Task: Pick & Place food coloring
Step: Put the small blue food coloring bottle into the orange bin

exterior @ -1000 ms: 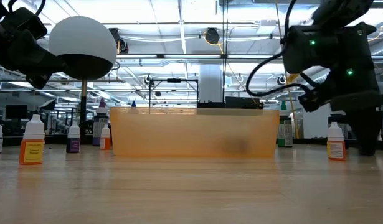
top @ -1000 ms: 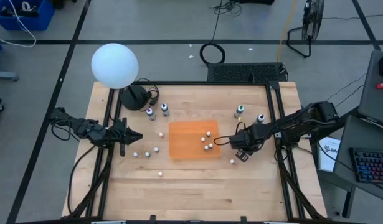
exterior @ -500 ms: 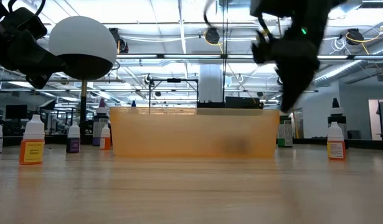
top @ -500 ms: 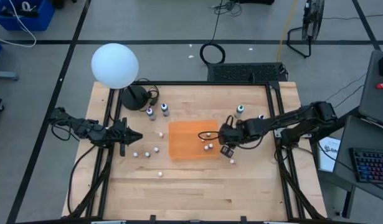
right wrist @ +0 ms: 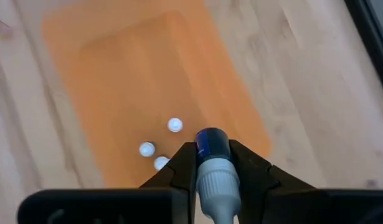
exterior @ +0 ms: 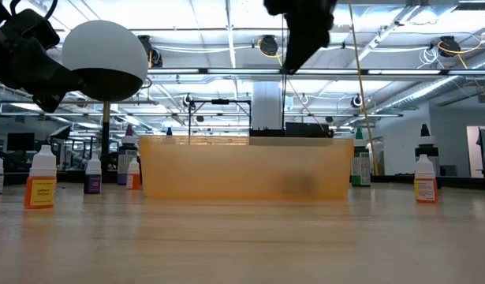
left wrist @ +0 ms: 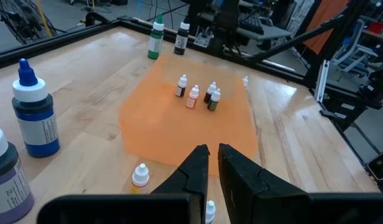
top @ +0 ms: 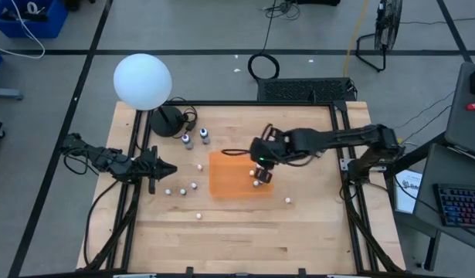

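1 white-capped dark blue bottle [right wrist: 211,155] is pinched between the right gripper [right wrist: 210,163] fingers, held above the orange mat [top: 231,176], presumably for setting beside 4 small bottles [right wrist: 159,146] gathered there. Left gripper [left wrist: 208,163] is parked off the mat's left edge, fingers nearly together, empty.

Even, bright overhead lighting; the wooden table [top: 245,224] shows only faint, soft shadows in the high view. In the low view, ceiling strip lights [exterior: 226,49] glare white, the arm at the top edge is a dark, motion-blurred silhouette, and the near table surface is out of focus. In the right wrist view the held bottle [right wrist: 211,163] is soft and the orange mat [right wrist: 147,81] is slightly blurred.
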